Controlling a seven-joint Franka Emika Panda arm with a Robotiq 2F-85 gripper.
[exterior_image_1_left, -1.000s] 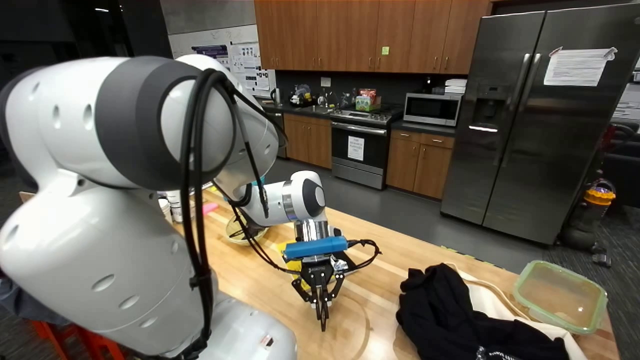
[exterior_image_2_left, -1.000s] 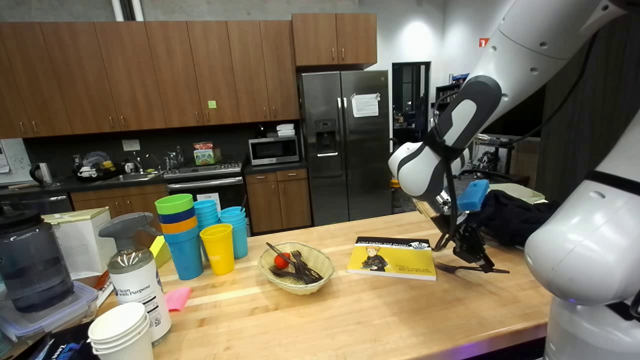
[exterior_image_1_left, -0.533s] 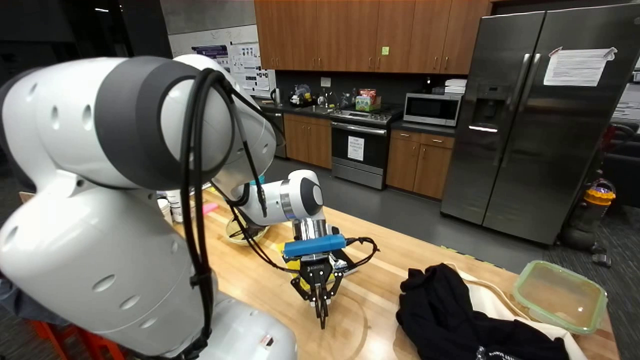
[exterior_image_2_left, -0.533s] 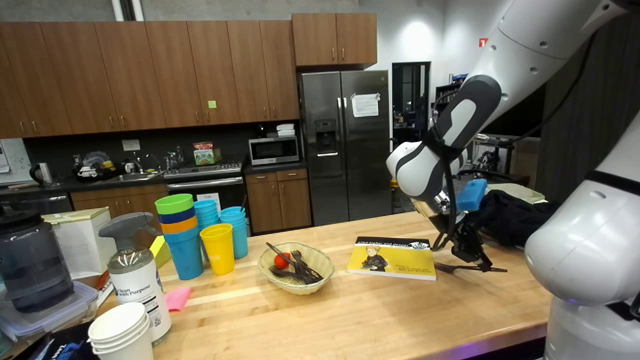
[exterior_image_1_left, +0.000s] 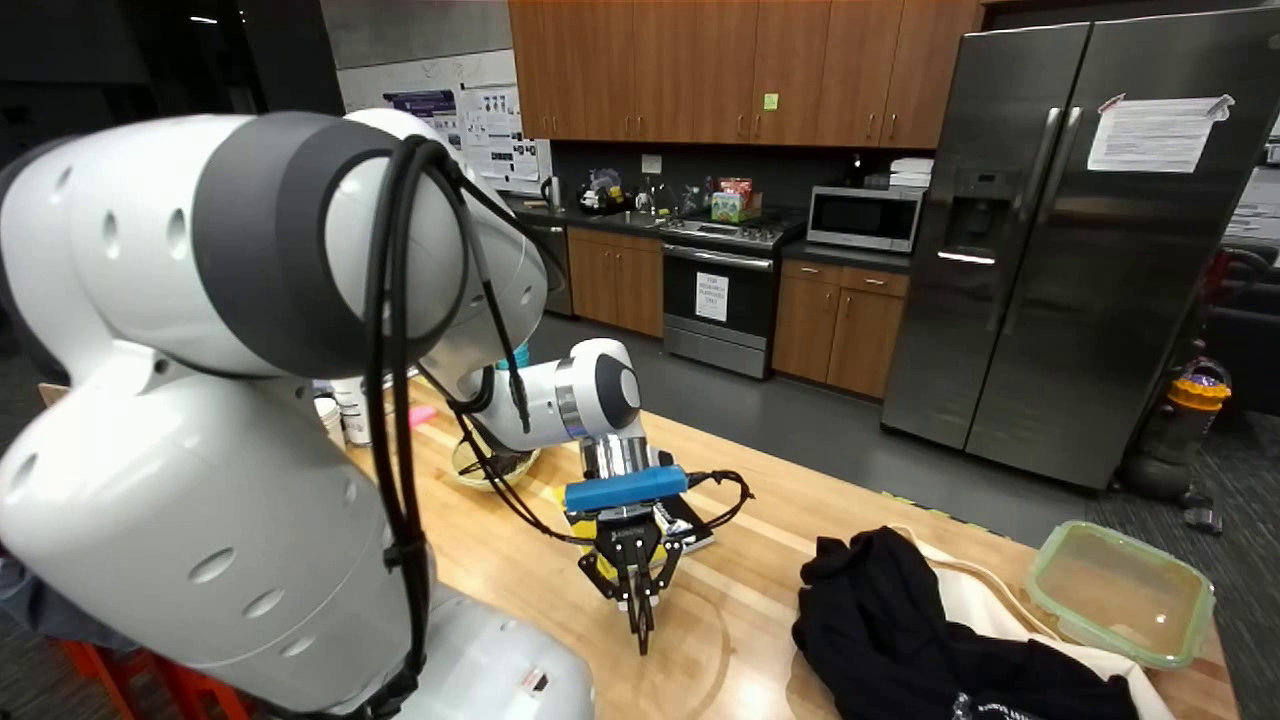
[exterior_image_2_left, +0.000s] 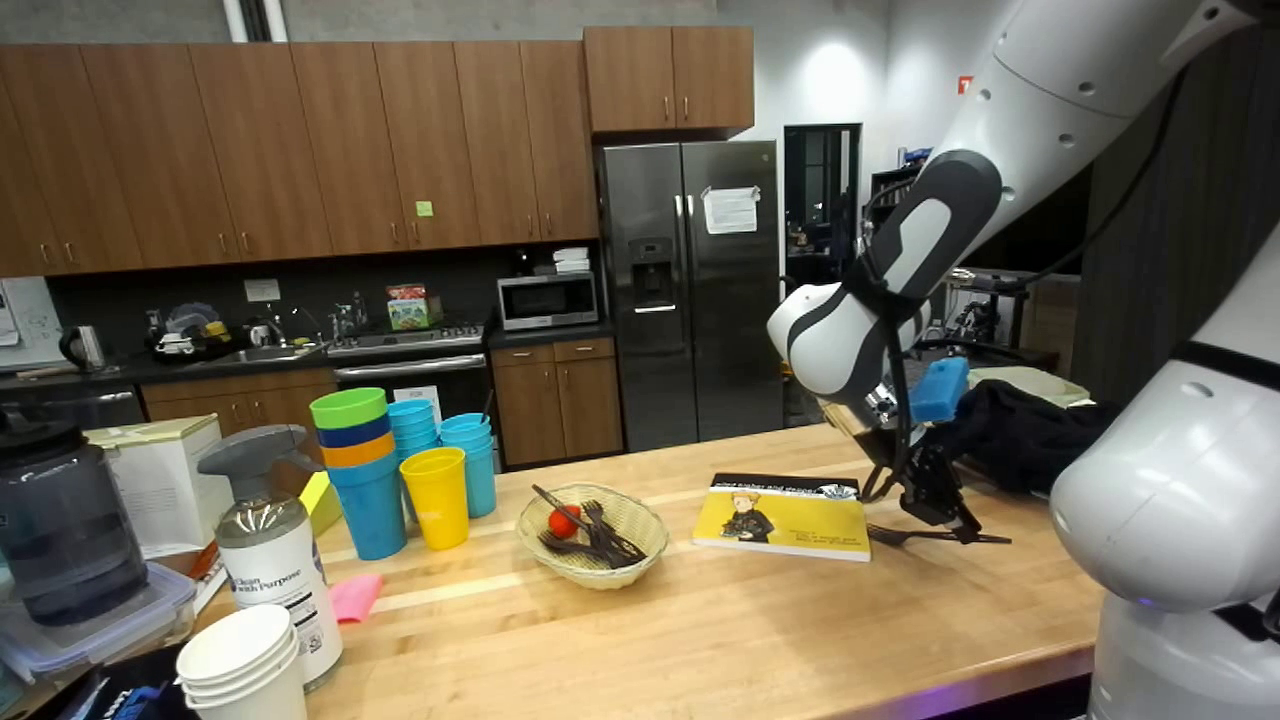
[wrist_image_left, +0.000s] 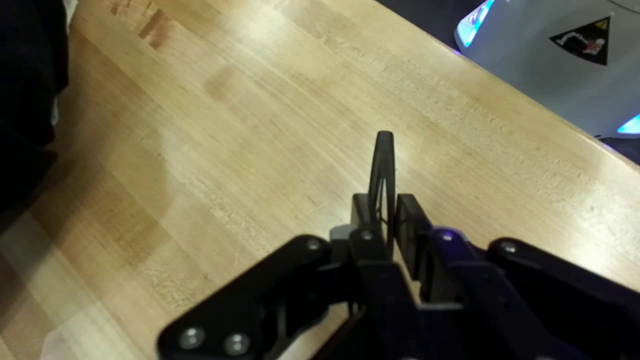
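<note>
Already grasped, not yet let go: slim black fork (wrist_image_left: 384, 160), tapered and round-tipped at one end, clenched in jointed black hand (wrist_image_left: 385, 207), lower centre of wrist view. Just beside glossy yellow-and-black paperback book (exterior_image_2_left: 785, 518), right of frame in exterior view; cannot tell if touching smooth, pale wooden table (exterior_image_2_left: 760, 620). Mid-frame there, dark forks (exterior_image_2_left: 608, 540) in round, cream woven basket (exterior_image_2_left: 648, 530).

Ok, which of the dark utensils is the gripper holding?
The fork near the yellow book: the gripper is closed on it. The other utensils, heaped in the woven basket, are well away from its jaws.
</note>
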